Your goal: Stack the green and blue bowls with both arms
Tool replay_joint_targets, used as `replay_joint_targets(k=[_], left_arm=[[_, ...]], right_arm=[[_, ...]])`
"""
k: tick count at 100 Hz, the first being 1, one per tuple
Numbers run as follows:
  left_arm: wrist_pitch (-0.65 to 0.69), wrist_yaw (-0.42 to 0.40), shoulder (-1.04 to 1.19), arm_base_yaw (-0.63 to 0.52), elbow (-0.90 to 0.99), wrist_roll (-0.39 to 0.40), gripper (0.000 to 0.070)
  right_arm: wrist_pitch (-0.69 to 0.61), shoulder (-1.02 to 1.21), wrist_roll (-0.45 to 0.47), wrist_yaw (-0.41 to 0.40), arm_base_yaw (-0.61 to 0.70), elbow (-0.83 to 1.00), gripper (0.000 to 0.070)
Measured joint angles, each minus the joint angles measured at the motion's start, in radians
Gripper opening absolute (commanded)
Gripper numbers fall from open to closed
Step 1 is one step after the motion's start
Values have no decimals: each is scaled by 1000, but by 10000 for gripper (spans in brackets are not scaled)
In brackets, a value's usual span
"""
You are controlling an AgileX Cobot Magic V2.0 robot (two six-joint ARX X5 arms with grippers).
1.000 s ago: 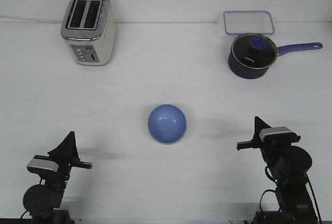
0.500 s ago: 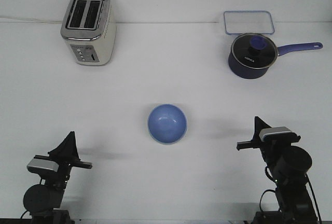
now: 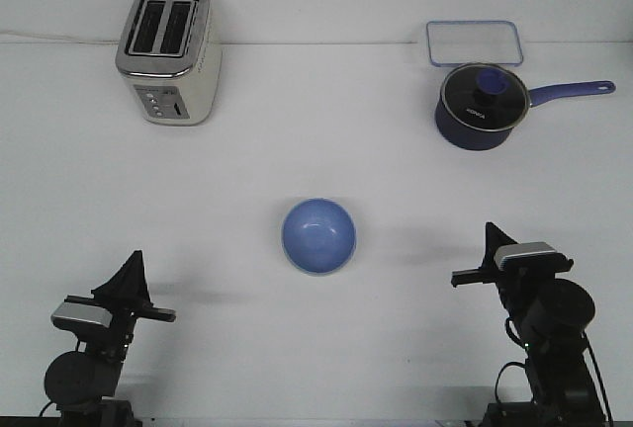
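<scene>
The light blue bowl (image 3: pixel 318 236) stands upright in the middle of the white table. No green bowl shows apart from it; I cannot tell whether one lies beneath it. My left gripper (image 3: pixel 133 267) is low at the near left, well away from the bowl, its fingers together in one point, holding nothing. My right gripper (image 3: pixel 491 236) is at the near right, also apart from the bowl, its fingers together and empty.
A silver toaster (image 3: pixel 166 53) stands at the back left. A dark blue saucepan with a glass lid (image 3: pixel 479 105) stands at the back right, its handle pointing right. A clear rectangular container (image 3: pixel 474 43) lies behind it.
</scene>
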Motion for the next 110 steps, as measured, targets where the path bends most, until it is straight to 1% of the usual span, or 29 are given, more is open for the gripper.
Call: replay_joint_targets(k=[17, 26, 41, 56, 73, 85, 110], left_arm=[[0, 0, 0, 0, 0, 0, 10], [0, 0, 0, 0, 0, 0, 10], [0, 0, 0, 0, 0, 0, 10], [0, 0, 0, 0, 0, 0, 10], [0, 0, 0, 0, 0, 0, 10], [-1, 0, 0, 0, 0, 0, 10], [-1, 0, 0, 0, 0, 0, 10]], right_arm=[[7, -76, 0, 0, -1, -10, 0], [25, -142, 0, 0, -3, -51, 0], [126, -271, 0, 4, -6, -183, 0], [146, -407, 0, 56, -6, -286, 0], [136, -536, 0, 134, -6, -330, 0], [139, -541, 0, 148, -6, -333, 0], [140, -541, 6, 146, -6, -371, 0]])
